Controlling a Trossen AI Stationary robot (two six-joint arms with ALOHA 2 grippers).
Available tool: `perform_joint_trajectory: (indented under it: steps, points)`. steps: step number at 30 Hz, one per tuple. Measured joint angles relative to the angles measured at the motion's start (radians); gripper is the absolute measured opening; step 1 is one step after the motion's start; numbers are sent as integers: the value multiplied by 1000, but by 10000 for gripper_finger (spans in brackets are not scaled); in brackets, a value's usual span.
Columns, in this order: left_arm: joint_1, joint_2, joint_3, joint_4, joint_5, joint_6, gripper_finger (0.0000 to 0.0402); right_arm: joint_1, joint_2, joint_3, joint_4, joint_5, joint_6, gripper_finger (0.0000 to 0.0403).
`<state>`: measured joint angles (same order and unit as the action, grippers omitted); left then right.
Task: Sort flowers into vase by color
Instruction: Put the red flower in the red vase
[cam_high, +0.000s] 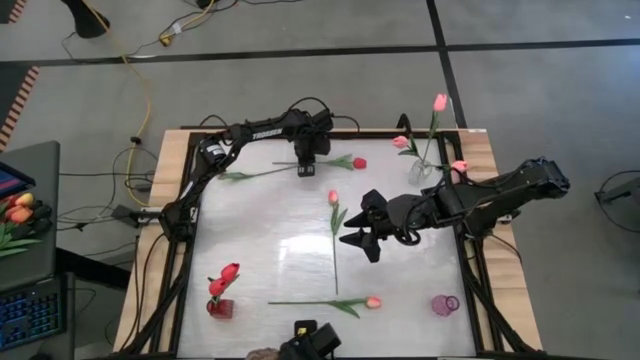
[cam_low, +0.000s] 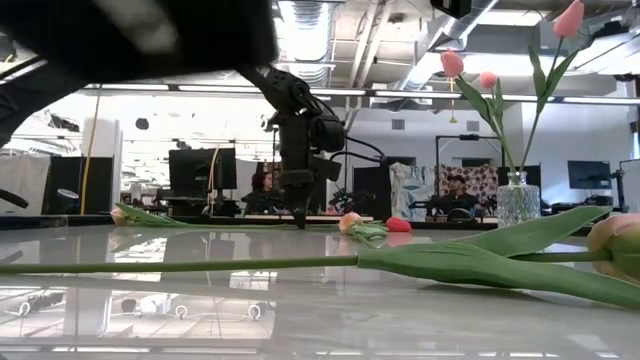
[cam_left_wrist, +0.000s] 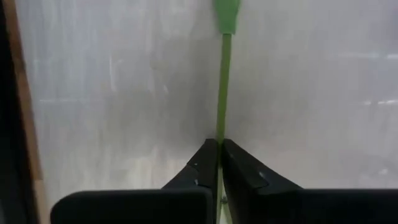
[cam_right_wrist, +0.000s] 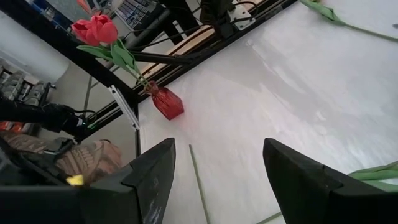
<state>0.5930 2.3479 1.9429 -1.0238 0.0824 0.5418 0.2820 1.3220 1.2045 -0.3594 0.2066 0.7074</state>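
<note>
In the left wrist view the thin green stem (cam_left_wrist: 222, 93) runs off the picture's edge with its head unseen, while in the low view a dark blurred arm (cam_low: 140, 35) fills a corner and a pale pink tulip head (cam_low: 617, 245) is cut off.

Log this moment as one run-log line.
left gripper: jaws shut on stem of red tulip at table's far side | right gripper: jaws open, empty, mid-table | red vase: two red tulips

Red tulip (cam_high: 359, 162), green stem (cam_left_wrist: 222, 93); red vase (cam_right_wrist: 167, 103); purple vase (cam_high: 445, 305).
</note>
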Motion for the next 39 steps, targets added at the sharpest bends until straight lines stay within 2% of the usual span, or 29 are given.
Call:
perform_joint_trajectory:
  steps: [4, 14, 23, 30, 39]
  points:
    - [-5, -33, 18, -10, 59, -8, 0, 7, 0, 0, 1, 1, 0, 270]
    - [-35, -203, 23, -14, 209, -18, 0, 6, 0, 0, 3, 4, 0, 270]
    - [-69, -387, 22, -13, 422, -98, 0, 6, 0, 0, 4, 4, 0, 270]
    - [-113, -573, -2, 20, 446, -144, 0, 5, 0, 0, 4, 4, 0, 270]
    - [-156, -742, -2, 114, 429, -259, 0, 5, 0, 0, 4, 4, -13, 270]
